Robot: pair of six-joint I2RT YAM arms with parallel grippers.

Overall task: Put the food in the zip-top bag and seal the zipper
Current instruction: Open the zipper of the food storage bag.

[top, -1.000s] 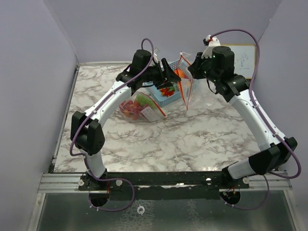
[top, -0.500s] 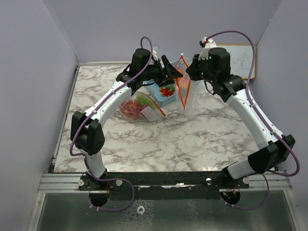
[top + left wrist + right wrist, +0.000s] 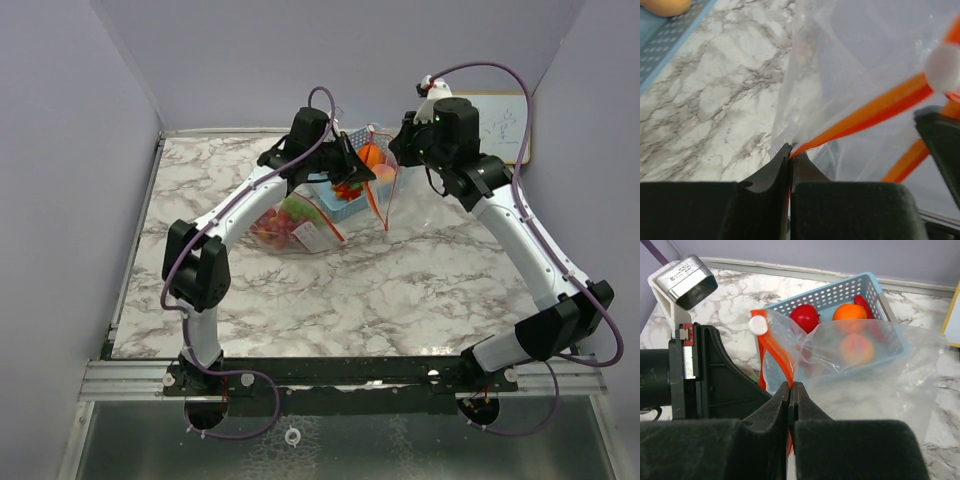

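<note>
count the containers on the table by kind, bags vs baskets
blue lattice basket: 1
clear zip-top bags: 2, the upright bag and the lying bag left of the basket
total: 3

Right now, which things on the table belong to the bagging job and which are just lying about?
Job: zip-top bag pinched by left gripper and right gripper; its zipper; red apple, orange and peach in the blue basket.
Lying about: second bag, filled with fruit; white board by the wall.
</note>
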